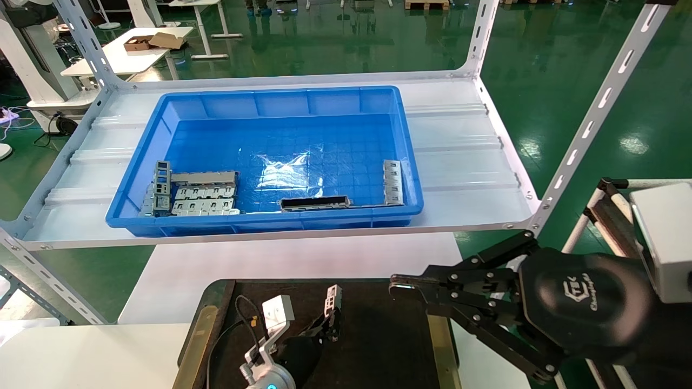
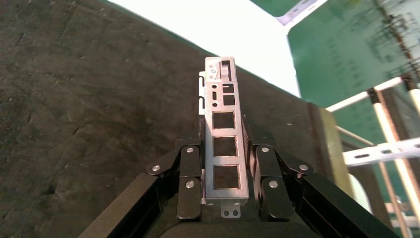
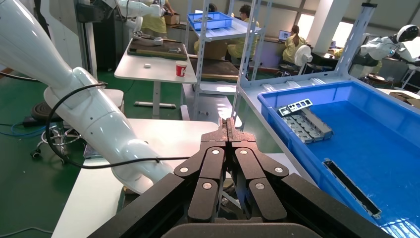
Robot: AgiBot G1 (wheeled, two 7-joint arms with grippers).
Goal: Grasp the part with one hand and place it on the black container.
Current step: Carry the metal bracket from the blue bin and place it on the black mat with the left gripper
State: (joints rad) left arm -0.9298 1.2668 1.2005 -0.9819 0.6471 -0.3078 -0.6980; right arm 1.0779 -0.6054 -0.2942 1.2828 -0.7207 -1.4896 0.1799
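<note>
Head view first: a white metal shelf [image 1: 465, 162] spans the scene, carrying a deep blue plastic bin [image 1: 270, 221]. Below it, near the robot, lies the black container [image 1: 378, 335], a flat dark tray with dull gold strips along its sides, resting on a white table [image 1: 178, 270]. The right arm is parked at the tray's right edge, and the right gripper [image 1: 397, 286] has its fingers pressed together on nothing, as the right wrist view confirms. The left gripper [image 1: 331, 323] is over the middle of the tray, clamped on the part [image 1: 332, 300], a slim silver-grey bar with square openings that stands up out of the fingers. From the left wrist view the bar's far end points away from the fingers, toward the white table beyond the tray, and is clear of the tray. Inside the bin, a cluster of grey plates [image 1: 203, 199] sits in the left corner, a long bar with a black face [image 1: 314, 203] lies at the front wall, and another silver bar [image 1: 393, 182] leans by the right wall.
</note>
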